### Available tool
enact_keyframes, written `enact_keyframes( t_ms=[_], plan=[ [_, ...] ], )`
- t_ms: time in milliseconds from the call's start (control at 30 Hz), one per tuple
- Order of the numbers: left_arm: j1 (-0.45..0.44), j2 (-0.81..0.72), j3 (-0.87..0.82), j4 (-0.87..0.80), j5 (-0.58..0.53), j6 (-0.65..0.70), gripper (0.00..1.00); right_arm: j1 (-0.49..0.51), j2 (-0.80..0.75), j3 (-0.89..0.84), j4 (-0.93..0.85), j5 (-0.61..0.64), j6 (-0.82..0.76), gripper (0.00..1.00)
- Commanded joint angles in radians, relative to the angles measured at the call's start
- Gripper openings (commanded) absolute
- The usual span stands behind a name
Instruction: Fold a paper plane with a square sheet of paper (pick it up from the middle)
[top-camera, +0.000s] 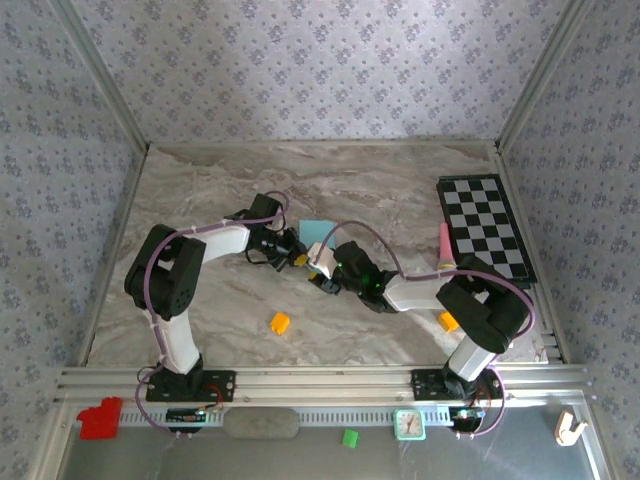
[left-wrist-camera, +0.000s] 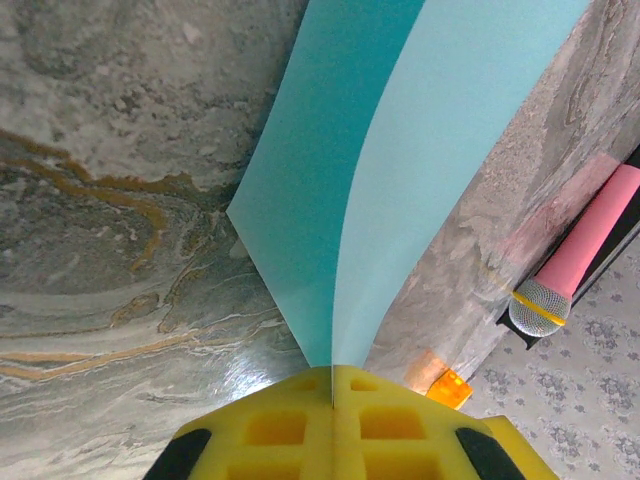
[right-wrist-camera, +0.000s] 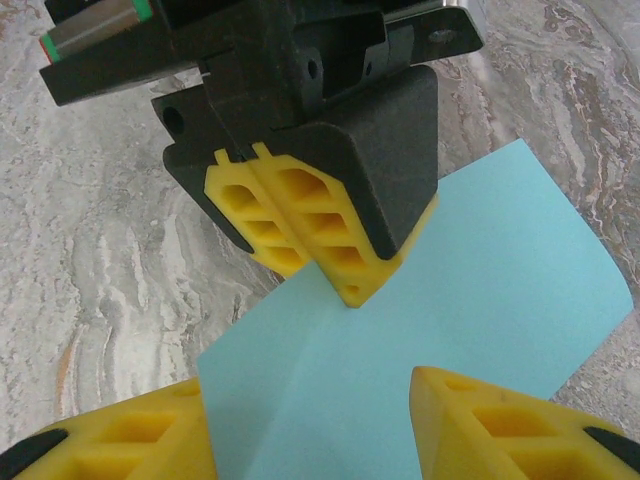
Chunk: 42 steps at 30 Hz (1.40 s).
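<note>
Left gripper (left-wrist-camera: 333, 372) pads clamped together on the square sheet of paper (left-wrist-camera: 400, 150), pinching it at the crease, mid-table. Right gripper (right-wrist-camera: 310, 388) jaws apart, over the same sheet. Pink microphone (left-wrist-camera: 572, 268) beside the checkered board (top-camera: 484, 228), orange cube (left-wrist-camera: 448, 387) nearby.

Sheet of paper (top-camera: 318, 231) sits mid-table, raised off the table (top-camera: 200, 190), one edge nipped in the left gripper (left-wrist-camera: 333, 378) at its near left. The right gripper (right-wrist-camera: 310, 400) stands opposite, spread fingers facing the sheet. Board (top-camera: 484, 228) lies at far right, microphone (top-camera: 444, 243) just left of it; one cube (top-camera: 279, 322) lies nearer than the grippers, another (top-camera: 448, 321) beside the right arm.
</note>
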Motion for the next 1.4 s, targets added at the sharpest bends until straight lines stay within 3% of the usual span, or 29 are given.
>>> enact_keyframes(
  t_ms=[0, 533, 767, 900, 1100, 1367],
  plan=[
    [-0.004, -0.01, 0.026, -0.026, -0.004, -0.004, 0.0, 0.005, -0.038, 0.004, 0.013, 0.009, 0.014, 0.49],
    [-0.004, -0.013, 0.024, -0.022, -0.001, -0.006, 0.01, 0.011, -0.003, 0.019, -0.009, -0.03, 0.011, 0.37],
    [-0.004, -0.026, 0.024, -0.027, -0.006, -0.008, 0.04, 0.012, -0.01, 0.022, -0.023, -0.021, 0.009, 0.22],
    [0.009, -0.054, 0.026, -0.053, -0.033, 0.005, 0.13, 0.01, -0.027, 0.013, -0.034, -0.038, 0.008, 0.14],
    [0.081, -0.133, 0.032, -0.127, -0.091, 0.081, 0.34, -0.003, -0.049, 0.005, -0.078, -0.154, 0.034, 0.11],
    [0.059, -0.14, 0.071, -0.082, -0.063, 0.131, 0.4, -0.007, -0.034, 0.004, -0.113, -0.289, 0.106, 0.08]
  ],
)
